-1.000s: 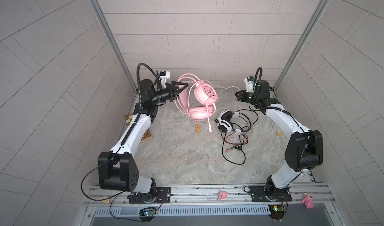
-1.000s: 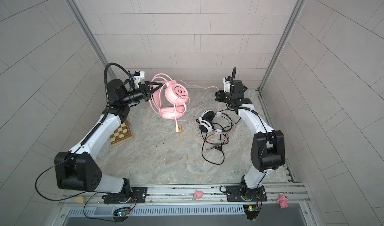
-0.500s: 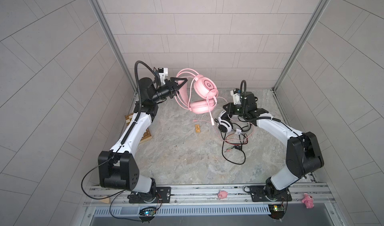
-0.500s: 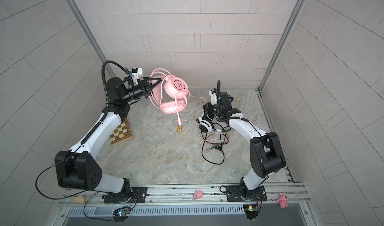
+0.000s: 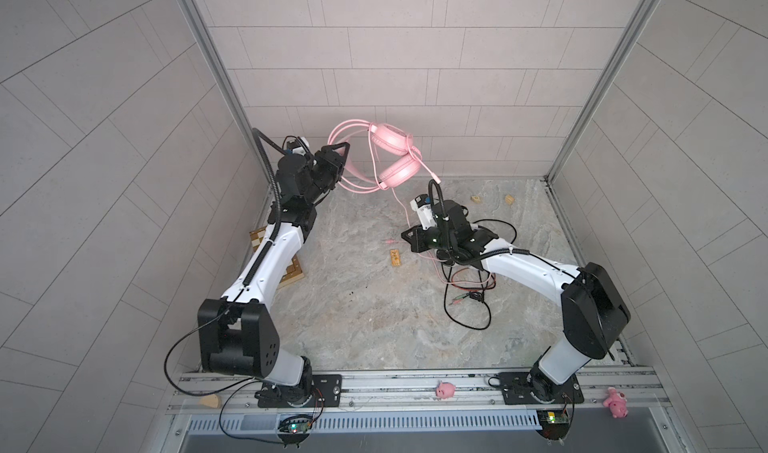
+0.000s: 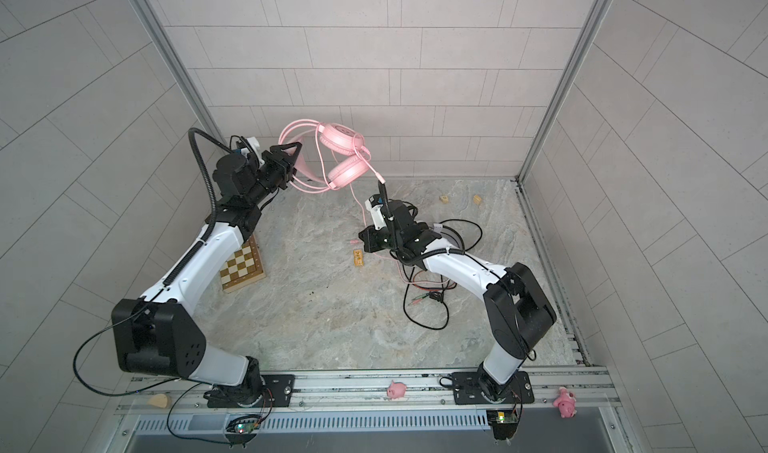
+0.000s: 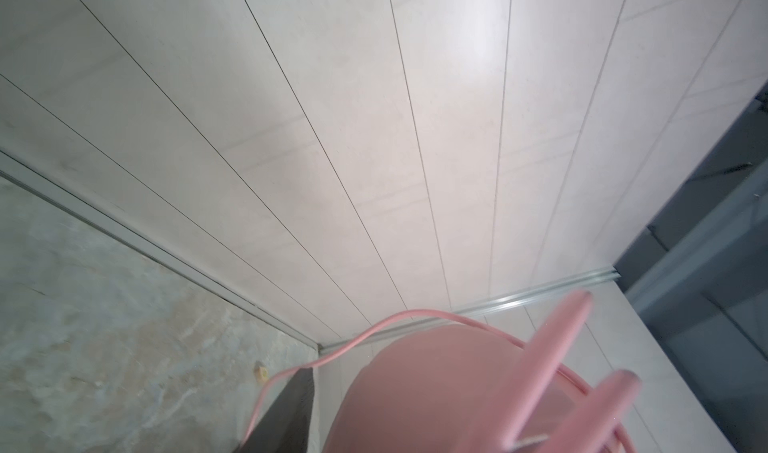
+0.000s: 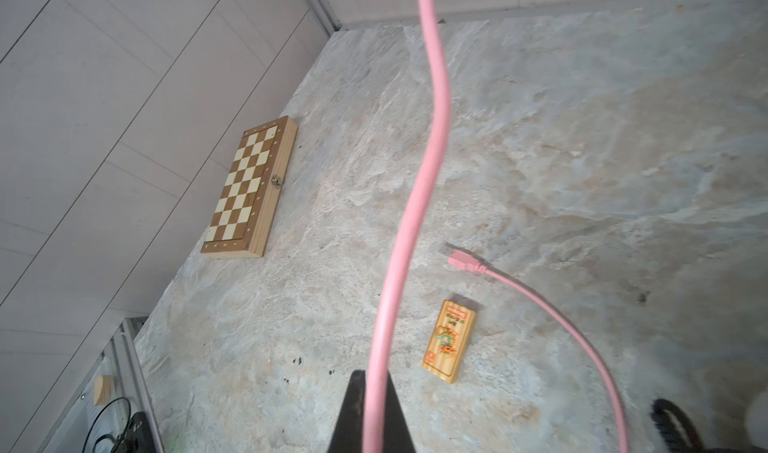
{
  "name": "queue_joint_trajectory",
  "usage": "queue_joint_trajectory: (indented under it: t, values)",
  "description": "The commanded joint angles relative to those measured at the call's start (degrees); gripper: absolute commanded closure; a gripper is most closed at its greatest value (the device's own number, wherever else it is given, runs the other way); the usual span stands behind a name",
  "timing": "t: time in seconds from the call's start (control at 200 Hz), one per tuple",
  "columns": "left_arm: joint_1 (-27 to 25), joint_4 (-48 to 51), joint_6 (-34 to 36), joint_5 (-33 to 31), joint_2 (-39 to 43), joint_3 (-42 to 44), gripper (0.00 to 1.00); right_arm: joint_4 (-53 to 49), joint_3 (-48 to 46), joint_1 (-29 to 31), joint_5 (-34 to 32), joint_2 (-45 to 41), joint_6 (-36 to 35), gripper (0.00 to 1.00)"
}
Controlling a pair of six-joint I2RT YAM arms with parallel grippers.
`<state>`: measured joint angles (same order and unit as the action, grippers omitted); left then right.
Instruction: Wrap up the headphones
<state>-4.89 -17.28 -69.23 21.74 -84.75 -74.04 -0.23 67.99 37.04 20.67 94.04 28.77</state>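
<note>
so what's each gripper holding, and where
left gripper holds the pink headset by its headband; right gripper is shut on its pink cable, partway along

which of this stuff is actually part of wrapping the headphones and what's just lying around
For the job:
- pink headphones
- pink cable
- black cable

Just lying about:
- chessboard
- picture block
- a few small wooden pieces
- two pink toy pigs
</note>
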Motion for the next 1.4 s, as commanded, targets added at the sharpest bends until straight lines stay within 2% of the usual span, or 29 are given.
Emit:
queue_joint_trajectory:
  t: [0.0, 0.09, 0.295, 0.43, 0.746, 0.881, 1.051, 1.146, 1.231, 1.391]
  values:
    - [0.38, -1.18, 4.34, -14.58, 3.36, -1.26, 1.0, 1.38, -1.06, 2.78, -2.17, -4.59, 0.82, 1.0]
    - [0.31, -2.45, 5.31, -19.27, 2.52, -1.19, 1.0, 0.42, -1.85, 5.38, -3.07, -7.85, 1.55, 1.0]
    - [0.38, -3.13, 8.69, -23.65, -1.53, -4.48, 1.0, -6.11, 0.55, 10.92, -4.12, -13.06, -0.28, 1.0]
    - [0.32, -4.65, 11.4, -27.56, -2.85, -5.08, 1.0, -10.4, 3.5, 12.36, -1.24, -14.26, -0.5, 1.0]
    - [0.16, -8.87, 14.58, -30.98, -6.11, -4.15, 1.0, -15.29, 15.86, 18.02, 2.2, -9.39, -2.1, 1.0]
    - [0.14, -7.69, 17.22, -33.18, -6.48, -4.54, 1.0, -22.43, 22.45, 20.26, 3.48, -6.94, -5.76, 1.0]
    - [-0.09, -7.09, 18.63, -32.03, -6.48, -5.62, 1.0, -23.11, 22.33, 20.37, 5.39, -6.62, -5.77, 1.0]
    - [-1.65, -4.04, 23.25, -33.01, -5.51, -6.14, 1.0, -24.91, 22.64, 19.95, 4.1, -7.63, -7.23, 1.0]
    - [-5.19, -2.23, 30.97, -36.49, -4.29, -5.51, 1.0, -25.79, 24.9, 18.34, 6.73, -7.52, -6.85, 1.0]
    - [-11.64, 1.85, 41.52, -37.05, -3.99, -4.78, 1.0, -33.28, 36.17, 15.88, 9.84, -4.29, -9.99, 1.0]
